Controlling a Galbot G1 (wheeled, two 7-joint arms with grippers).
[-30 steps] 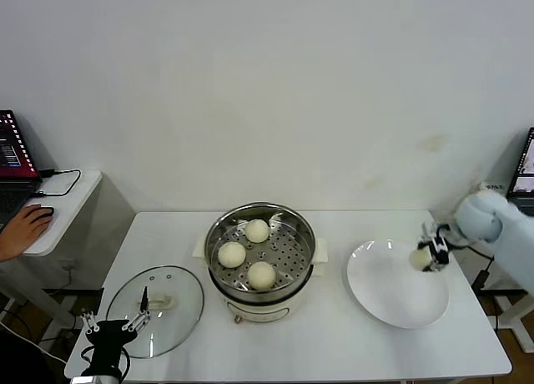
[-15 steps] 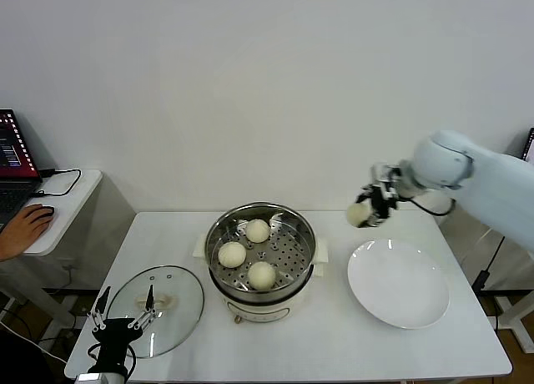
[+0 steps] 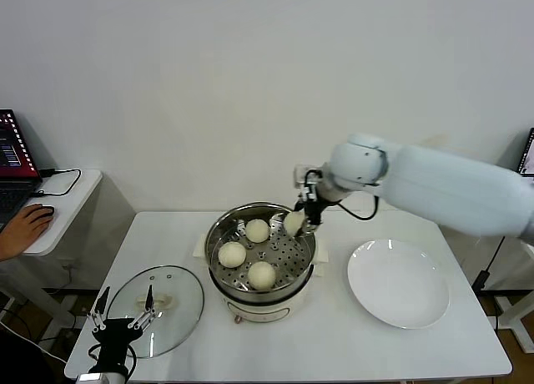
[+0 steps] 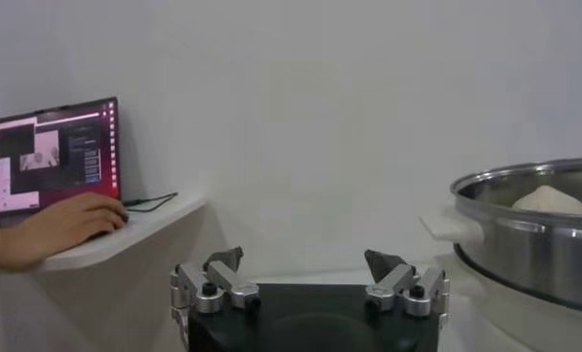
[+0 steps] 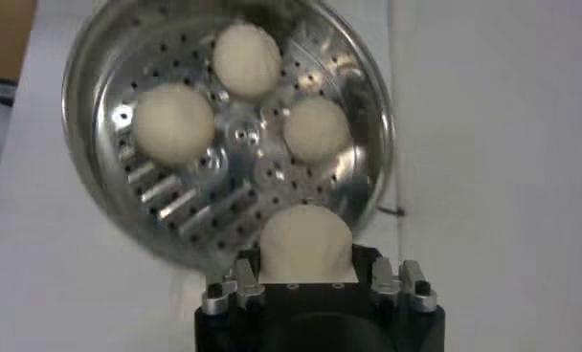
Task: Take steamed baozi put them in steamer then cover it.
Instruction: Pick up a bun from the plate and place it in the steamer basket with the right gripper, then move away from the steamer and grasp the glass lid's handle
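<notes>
Cream-white fourth baozi (image 3: 293, 222) clamped in my right pincer (image 3: 302, 219), over steamer (image 3: 260, 249) far-right rim. Next: lower onto bare perforated tray, release; left pincer (image 3: 123, 323) wide near glass lid (image 3: 155, 310).

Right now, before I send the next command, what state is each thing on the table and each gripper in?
Steamer: uncovered, three baozi on its perforated tray.
Fourth baozi: held above the steamer's right side.
Right gripper: shut on that baozi.
Left gripper: open, empty, near the table's front left corner by the lid.
Glass lid: lying flat on the table, left of the steamer.
White plate: empty.
</notes>
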